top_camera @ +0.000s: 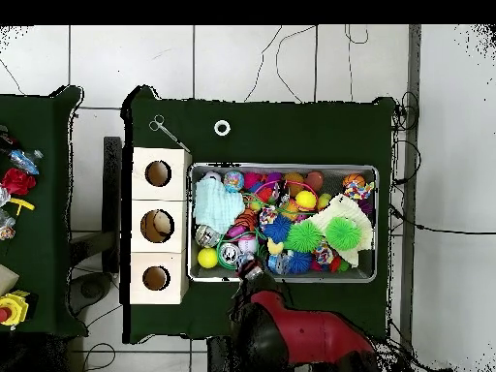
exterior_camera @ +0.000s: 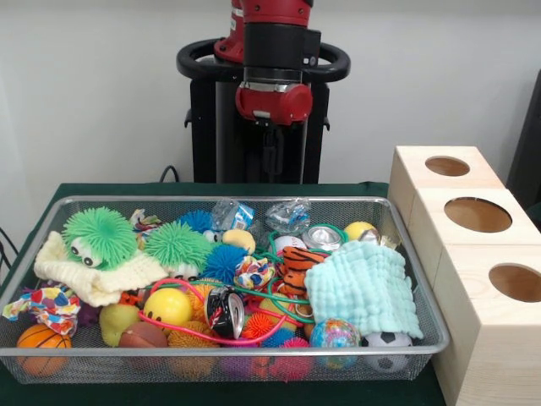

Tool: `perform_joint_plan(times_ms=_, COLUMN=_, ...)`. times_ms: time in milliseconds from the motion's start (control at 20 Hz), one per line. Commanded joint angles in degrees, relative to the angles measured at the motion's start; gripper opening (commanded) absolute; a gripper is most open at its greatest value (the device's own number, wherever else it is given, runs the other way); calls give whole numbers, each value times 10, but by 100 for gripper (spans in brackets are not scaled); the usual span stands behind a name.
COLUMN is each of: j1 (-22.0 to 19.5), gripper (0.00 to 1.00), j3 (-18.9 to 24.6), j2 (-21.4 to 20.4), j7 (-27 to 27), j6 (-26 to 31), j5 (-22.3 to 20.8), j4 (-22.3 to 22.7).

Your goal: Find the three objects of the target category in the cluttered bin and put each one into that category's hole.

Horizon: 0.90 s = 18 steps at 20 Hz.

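A wire mesh bin (exterior_camera: 423, 334) (top_camera: 380, 223) is heaped with toys. Among them are two green spiky balls (exterior_camera: 101, 234) (top_camera: 305, 235), blue spiky balls (exterior_camera: 224, 260), a yellow smiley ball (exterior_camera: 167, 306), a small basketball (exterior_camera: 40, 338), a soccer ball (exterior_camera: 387, 341), crushed cans (exterior_camera: 322, 238), a tiger plush (exterior_camera: 300, 269), a light blue cloth (exterior_camera: 365, 288) (top_camera: 215, 204) and a cream knitted cloth (exterior_camera: 93, 279). My gripper (top_camera: 250, 274) hangs over the bin's edge nearest the robot's base, touching nothing. In the front view it shows as a dark shape (exterior_camera: 270, 159) behind the bin.
Three wooden boxes stand in a row beside the bin, each with a round hole (exterior_camera: 478, 214) (top_camera: 157, 226) on top. The middle hole shows something pale inside in the overhead view. A metal tool (top_camera: 167, 131) and a white ring (top_camera: 222, 127) lie on the green cloth beyond the bin.
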Motion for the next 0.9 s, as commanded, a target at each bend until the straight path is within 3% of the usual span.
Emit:
perform_joint_plan(times_ms=50, j1=7, gripper=0, j3=48, j2=16, j7=40, j6=1, j5=25, j4=-37)
perform_joint_plan(times_ms=400, j1=-17, gripper=0, j3=58, j2=40, j7=6, j6=18, j5=-7, j4=-32)
perform_joint_plan(times_ms=450, j1=-31, gripper=100, j3=70, j2=38, j7=-1, j6=31, j5=-7, j4=-26)
perform_joint_plan(times_ms=550, j1=-37, gripper=100, j3=77, j2=35, j7=-16, j6=69, j5=0, j4=-29)
perform_joint_plan(times_ms=600, j1=-24, gripper=100, j3=58, j2=43, j7=-21, j6=87, j5=2, j4=-36)
perform_joint_plan(times_ms=750, j1=36, gripper=100, j3=3, j2=84, j7=-18, j6=188, j5=33, j4=-97)
perform_joint_plan(times_ms=900, j1=61, gripper=100, j3=-17, j2=115, j7=2, j6=245, j5=55, j4=-143)
